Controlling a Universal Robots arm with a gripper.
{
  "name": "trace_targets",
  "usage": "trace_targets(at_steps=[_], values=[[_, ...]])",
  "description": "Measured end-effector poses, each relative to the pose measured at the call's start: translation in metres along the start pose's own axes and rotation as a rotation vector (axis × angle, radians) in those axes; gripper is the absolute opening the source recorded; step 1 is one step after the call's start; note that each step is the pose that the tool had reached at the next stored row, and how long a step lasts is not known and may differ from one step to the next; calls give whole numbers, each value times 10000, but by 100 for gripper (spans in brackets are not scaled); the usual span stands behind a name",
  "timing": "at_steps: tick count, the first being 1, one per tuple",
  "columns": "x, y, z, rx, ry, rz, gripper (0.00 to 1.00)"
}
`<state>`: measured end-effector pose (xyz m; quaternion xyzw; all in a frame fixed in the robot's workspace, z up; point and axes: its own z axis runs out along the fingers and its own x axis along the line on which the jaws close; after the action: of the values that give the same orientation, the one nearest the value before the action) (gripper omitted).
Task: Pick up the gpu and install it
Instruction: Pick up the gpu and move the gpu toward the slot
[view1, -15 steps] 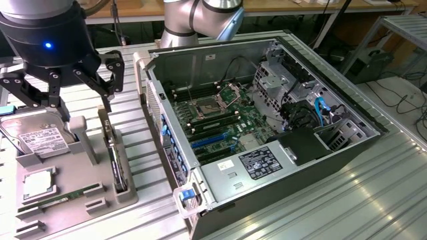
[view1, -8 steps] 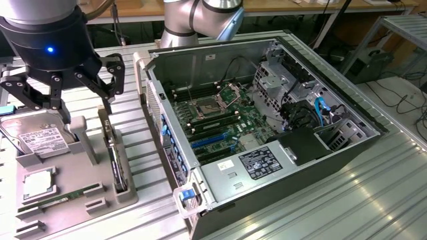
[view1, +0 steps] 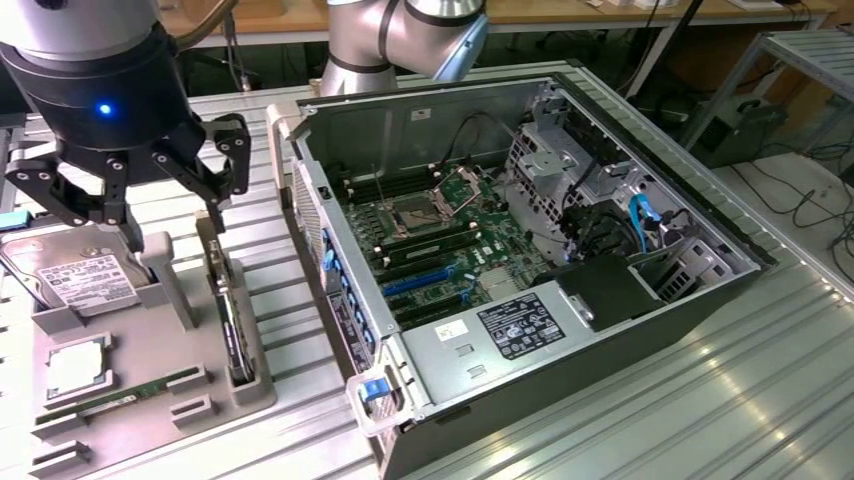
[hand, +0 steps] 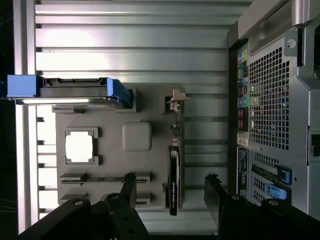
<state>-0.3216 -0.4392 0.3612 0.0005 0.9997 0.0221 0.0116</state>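
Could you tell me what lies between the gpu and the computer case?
Just the edge of the gray holder and a bare strip of ribbed table; the wrist view shows this gap between gpu and computer case.

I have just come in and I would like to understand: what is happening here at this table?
A robot arm's gripper hangs open over the gpu, which stands on edge in a slot of the gray holder. The card is not gripped yet. The open computer case lies beside the holder, and the gpu is not yet in it.
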Motion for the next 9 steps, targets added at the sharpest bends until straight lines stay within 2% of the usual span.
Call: trace_targets(at_steps=[9], values=[[1,-3,51,-6,0,-1,66]])
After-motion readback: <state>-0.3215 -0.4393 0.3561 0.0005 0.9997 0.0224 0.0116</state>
